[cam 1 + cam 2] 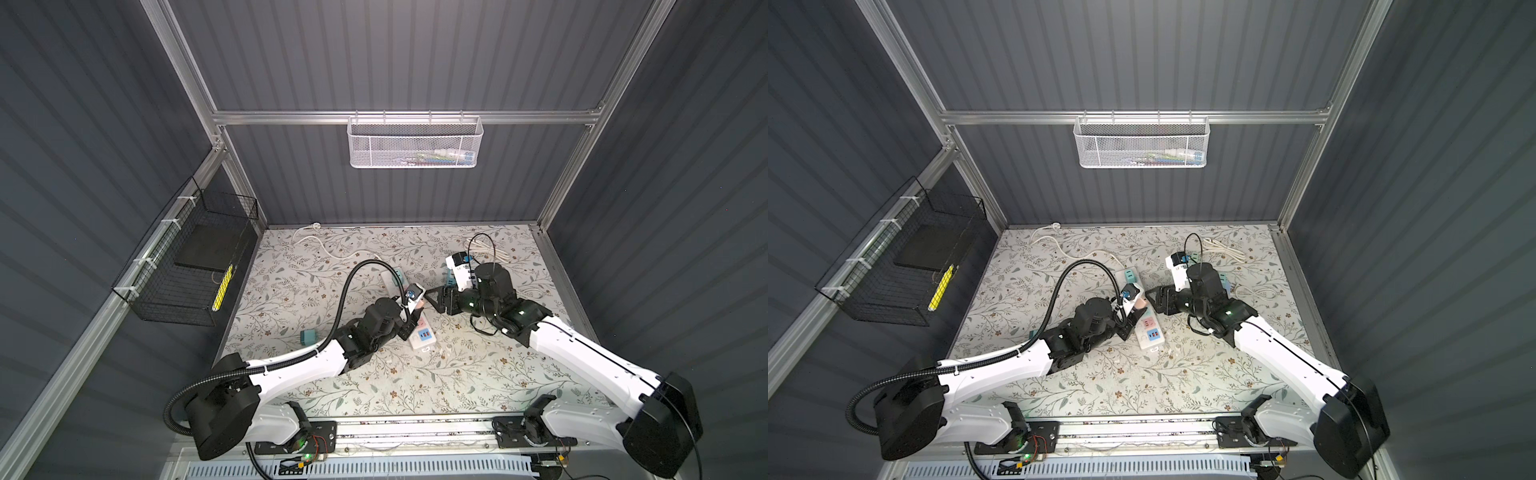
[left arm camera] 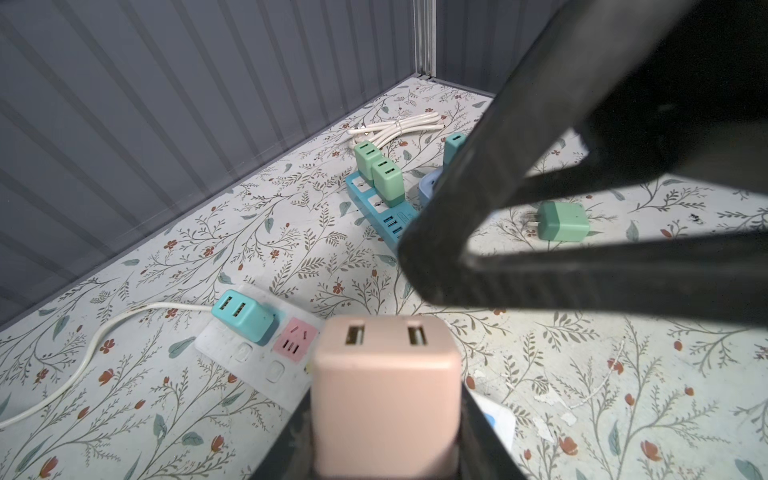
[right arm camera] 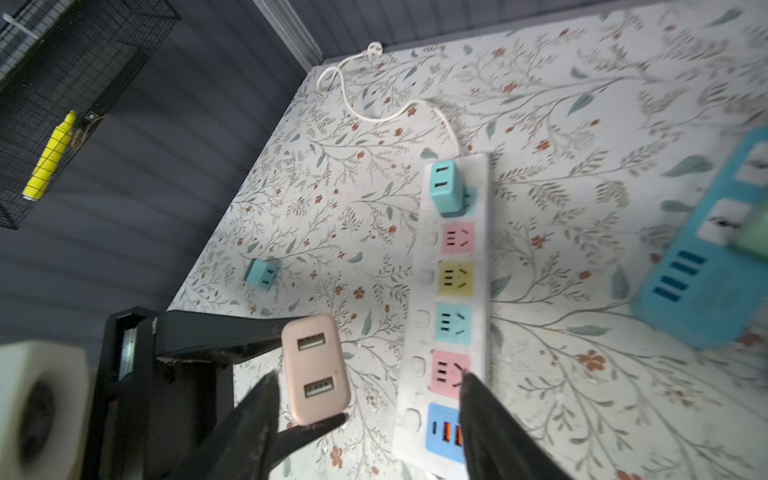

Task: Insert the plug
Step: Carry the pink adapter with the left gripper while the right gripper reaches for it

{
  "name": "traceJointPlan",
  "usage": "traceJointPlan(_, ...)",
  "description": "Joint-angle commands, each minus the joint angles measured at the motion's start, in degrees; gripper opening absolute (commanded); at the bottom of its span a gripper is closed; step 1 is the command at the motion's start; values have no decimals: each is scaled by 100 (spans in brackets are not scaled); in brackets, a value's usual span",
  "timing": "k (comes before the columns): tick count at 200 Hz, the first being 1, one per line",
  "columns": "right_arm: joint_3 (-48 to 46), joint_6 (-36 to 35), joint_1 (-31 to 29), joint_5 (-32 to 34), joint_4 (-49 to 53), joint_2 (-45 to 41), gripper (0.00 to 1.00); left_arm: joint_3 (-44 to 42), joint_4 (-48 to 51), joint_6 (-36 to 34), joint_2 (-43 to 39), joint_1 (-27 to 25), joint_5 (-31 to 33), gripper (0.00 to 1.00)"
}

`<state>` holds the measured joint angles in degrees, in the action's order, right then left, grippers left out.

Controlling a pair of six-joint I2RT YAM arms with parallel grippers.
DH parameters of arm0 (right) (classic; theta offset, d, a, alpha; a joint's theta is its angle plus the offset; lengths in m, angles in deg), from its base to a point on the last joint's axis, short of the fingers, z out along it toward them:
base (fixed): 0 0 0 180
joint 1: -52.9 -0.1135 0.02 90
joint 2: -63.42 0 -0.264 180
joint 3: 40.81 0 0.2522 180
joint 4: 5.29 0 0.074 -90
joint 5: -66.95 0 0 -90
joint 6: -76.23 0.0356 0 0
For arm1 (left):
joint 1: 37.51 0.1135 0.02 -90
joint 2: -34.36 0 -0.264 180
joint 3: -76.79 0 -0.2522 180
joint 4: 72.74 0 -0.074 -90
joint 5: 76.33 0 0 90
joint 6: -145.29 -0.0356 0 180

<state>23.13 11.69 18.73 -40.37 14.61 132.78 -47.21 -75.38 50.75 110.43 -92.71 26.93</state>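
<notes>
**Pink plug held over the white power strip, not yet inserted.**

Top views: the left gripper (image 1: 409, 319) is clamped on the pink plug (image 1: 1141, 305), well above the white power strip (image 1: 422, 334), which lies on the tabletop (image 1: 457, 374). The right gripper (image 1: 434, 297) faces it, close.
Left wrist: the plug's USB face is toward the camera and the prongs are hidden, so they likely point down at the strip. A pink socket (image 2: 293, 340) is free beside the seated teal plug (image 2: 243, 316).
Right wrist: the right gripper's jaws are apart. One finger is at the plug's lower corner; I cannot tell if it is touching or just beside. It is probably there to steady or take over the plug. The strip is flat with its sockets up, so a straight push should do.
</notes>
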Motion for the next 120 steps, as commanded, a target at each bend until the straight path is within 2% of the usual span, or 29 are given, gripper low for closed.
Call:
traceJointPlan(1, 147, -93, 0, -761, -213, 141, 58, -9, -118, -100, -119, -29, -131, 20)
traceJointPlan(23, 153, -115, -1, -962, -257, 252, 47, 51, -38, -110, -75, -26, -150, 20)
traceJointPlan(87, 109, 0, -1, -1379, -417, 510, 46, 177, 1, -112, -66, -30, -218, 20)
traceJointPlan(120, 124, 92, 0, -1466, -566, 664, 37, 207, 54, -118, -74, -27, -202, 20)
